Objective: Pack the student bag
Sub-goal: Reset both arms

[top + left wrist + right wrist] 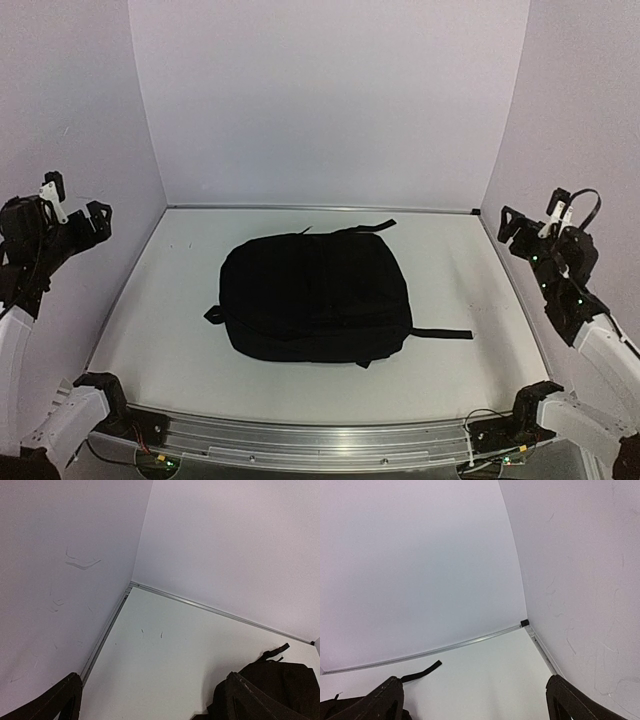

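The student bag (315, 297) is a large black fabric backpack lying flat in the middle of the white table, with one strap trailing right and another at its far edge. My left gripper (82, 214) hangs open at the left wall, high above the table and well clear of the bag. My right gripper (528, 218) hangs open at the right wall, also apart from the bag. In the left wrist view the open gripper (155, 702) holds nothing, and the bag (297, 677) shows at the lower right. The right wrist view shows my empty gripper (472, 702) and a bag strap (420, 671).
White walls close off the left, back and right of the table. An aluminium rail (320, 207) runs along the table's far edge, with a black corner block (524, 623) at the back right. A metal beam (320, 440) with cables crosses the front.
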You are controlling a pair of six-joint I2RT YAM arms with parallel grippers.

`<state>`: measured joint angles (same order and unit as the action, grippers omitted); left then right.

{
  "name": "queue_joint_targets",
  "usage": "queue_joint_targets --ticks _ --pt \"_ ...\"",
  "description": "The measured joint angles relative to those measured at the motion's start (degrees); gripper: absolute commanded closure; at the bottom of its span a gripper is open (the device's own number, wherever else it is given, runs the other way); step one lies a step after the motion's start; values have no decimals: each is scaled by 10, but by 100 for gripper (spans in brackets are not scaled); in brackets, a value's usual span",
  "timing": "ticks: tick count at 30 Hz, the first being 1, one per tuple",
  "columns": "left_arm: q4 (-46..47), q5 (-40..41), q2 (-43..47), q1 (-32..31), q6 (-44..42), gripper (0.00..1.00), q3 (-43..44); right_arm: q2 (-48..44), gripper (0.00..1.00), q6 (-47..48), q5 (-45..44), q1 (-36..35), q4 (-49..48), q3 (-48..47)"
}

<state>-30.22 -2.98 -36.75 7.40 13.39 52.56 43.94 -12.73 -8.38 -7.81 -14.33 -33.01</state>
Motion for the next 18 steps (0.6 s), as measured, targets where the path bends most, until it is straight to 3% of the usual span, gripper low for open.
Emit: queue_joint_targets --ticks 8,18 --pt "-23 11 57 0 -38 0 -58 -113 2 24 -29 0 -100 139" --pt "-25 12 52 0 -42 0 -61 -116 2 24 -42 0 -127 147"
